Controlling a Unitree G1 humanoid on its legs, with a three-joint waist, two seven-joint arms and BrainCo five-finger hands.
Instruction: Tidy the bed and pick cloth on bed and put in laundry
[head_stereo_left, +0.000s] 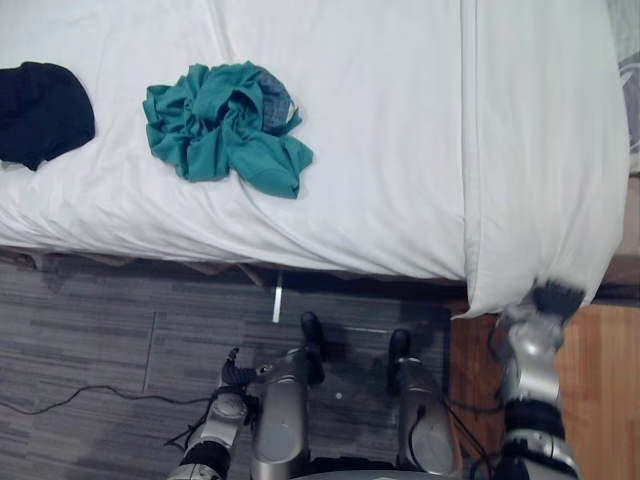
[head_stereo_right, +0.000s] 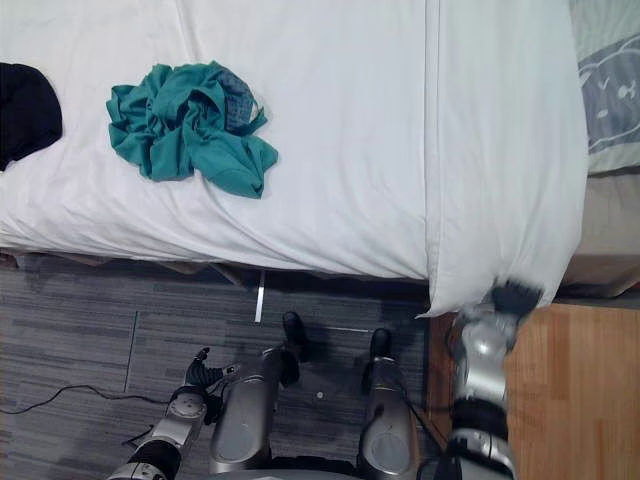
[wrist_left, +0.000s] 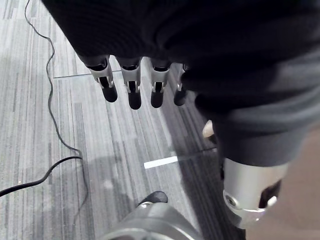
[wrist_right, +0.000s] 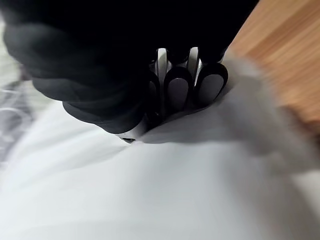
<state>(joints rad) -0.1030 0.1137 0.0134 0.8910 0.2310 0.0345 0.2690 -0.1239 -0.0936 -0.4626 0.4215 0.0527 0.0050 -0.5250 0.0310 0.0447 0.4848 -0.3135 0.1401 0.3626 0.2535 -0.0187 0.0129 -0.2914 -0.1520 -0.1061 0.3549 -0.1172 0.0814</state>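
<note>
**A:** Quick, which step is this?

**B:** The bed-tidying part, I'd say. The right hand (head_stereo_left: 555, 298) is at the hanging corner of the white cover (head_stereo_left: 545, 150), on the near edge of the bed (head_stereo_left: 380, 150). Its fingers (wrist_right: 178, 90) are curled into the fabric, pinching it.

**A:** Left hand?

**B:** The left hand (wrist_left: 130, 85) is down low over the floor (head_stereo_left: 90, 330). Fingers straight and relaxed, holding nothing.

**A:** Where's the cloth?

**B:** The teal cloth (head_stereo_left: 225, 125) is crumpled in a heap on top of the bed, well apart from the right hand. Neither hand is touching it. There's also a black cloth (head_stereo_left: 40, 112) at the far left of the bed, near the teal one but apart from it.

**A:** So the laundry part isn't started?

**B:** Looks that way, both are lying loose on the sheet.

**A:** Next move?

**B:** My guess is a pull on that corner to draw the cover flat and square along the edge, then let go. After that it needs a reach across to the teal heap. It's bunched and soft, so the hand should close over the middle to gather all the folds.
</note>
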